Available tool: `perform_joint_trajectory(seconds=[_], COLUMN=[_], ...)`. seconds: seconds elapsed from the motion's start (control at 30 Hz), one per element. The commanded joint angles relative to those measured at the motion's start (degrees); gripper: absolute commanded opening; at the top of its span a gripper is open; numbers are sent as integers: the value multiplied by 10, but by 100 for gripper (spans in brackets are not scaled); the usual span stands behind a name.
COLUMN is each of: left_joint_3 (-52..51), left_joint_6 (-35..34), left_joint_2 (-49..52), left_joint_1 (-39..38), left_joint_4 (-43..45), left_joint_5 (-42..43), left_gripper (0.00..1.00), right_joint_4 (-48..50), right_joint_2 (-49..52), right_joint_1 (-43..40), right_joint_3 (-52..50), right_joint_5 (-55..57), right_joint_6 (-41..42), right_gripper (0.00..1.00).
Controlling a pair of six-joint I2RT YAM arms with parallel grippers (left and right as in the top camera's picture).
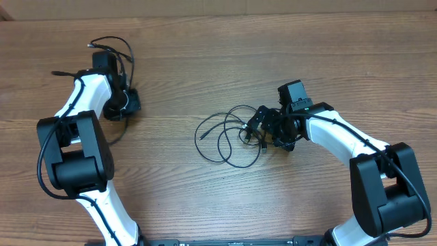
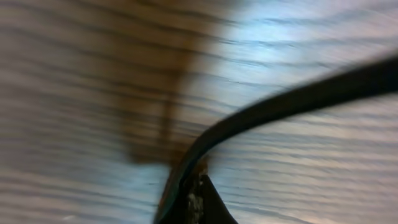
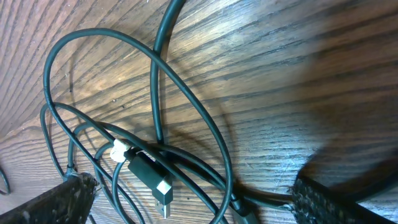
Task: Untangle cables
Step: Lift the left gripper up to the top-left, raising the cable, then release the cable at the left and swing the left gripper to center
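Note:
A bunch of thin black cables (image 1: pixel 229 137) lies in loose loops at the table's middle. My right gripper (image 1: pixel 259 128) sits low at the right edge of the bunch. In the right wrist view it (image 3: pixel 193 202) is open. Several looped cables (image 3: pixel 155 81) and a black USB plug (image 3: pixel 158 180) with a silvery end lie between its fingers (image 3: pixel 68 199). My left gripper (image 1: pixel 126 102) is at the far left, down on the table. In the blurred left wrist view it (image 2: pixel 196 202) is shut on one black cable (image 2: pixel 292 96) that runs off to the upper right.
A thin cord (image 1: pixel 113 44) with small plug ends loops beside the left arm near the table's back edge. The wooden table (image 1: pixel 205 55) stretches bare-grained between the two arms and toward the back.

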Motion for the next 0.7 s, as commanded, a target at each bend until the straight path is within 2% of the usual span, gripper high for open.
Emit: perform_joint_trajectory(seconds=[0.0, 0.27, 0.4, 0.53, 0.67], left_joint_3=[-23, -23, -23, -23, -23], left_joint_6=[-50, -69, -60, -21, -20], left_joint_2=[54, 55, 55, 52, 30], left_joint_1=[50, 141, 177, 188, 183], left_joint_4=[-6, 6, 14, 20, 20], left_joint_5=[-85, -60, -10, 45, 67], left_gripper=[4, 4, 4, 5, 4], right_joint_4=[-2, -2, -2, -2, -2], right_joint_2=[12, 12, 12, 12, 12], right_joint_1=[-2, -2, -2, -2, -2], right_joint_3=[-11, -11, -11, -11, -11], right_joint_5=[16, 16, 16, 16, 16], right_joint_6=[-1, -1, -1, -1, -1], right_gripper=[100, 100, 100, 100, 100])
